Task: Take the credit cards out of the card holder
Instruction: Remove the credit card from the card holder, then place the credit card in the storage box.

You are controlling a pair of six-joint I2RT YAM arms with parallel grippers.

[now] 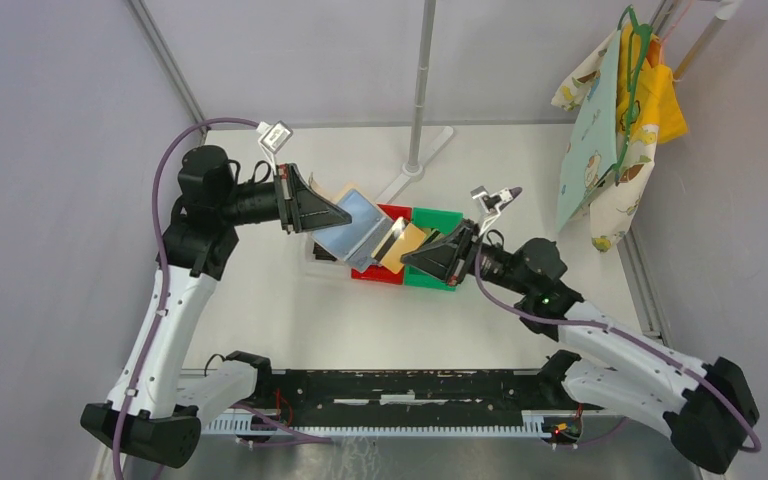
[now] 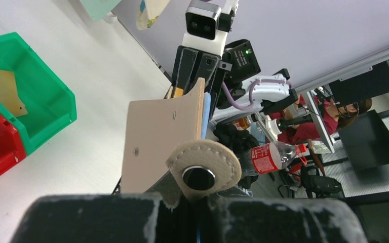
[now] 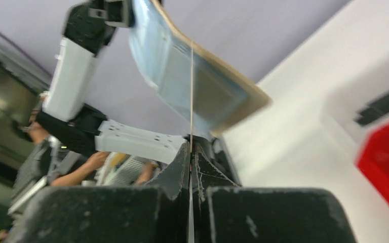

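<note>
Two grippers face each other above the red bin [image 1: 376,274] and green bin [image 1: 438,218]. The left gripper [image 1: 344,213] clamps the opened card holder [image 1: 356,228], blue pockets upward. The right gripper [image 1: 412,258] pinches a gold card [image 1: 403,243], whose short axis runs from its fingertips toward the holder.

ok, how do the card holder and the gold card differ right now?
Grip: the card holder is clamped by the left gripper, the gold card by the right gripper.
Size: the card holder is larger than the gold card.
Look: the card holder is tan with light blue pockets; the gold card has a dark stripe.
Shared: both are held off the table in shut fingers.
</note>
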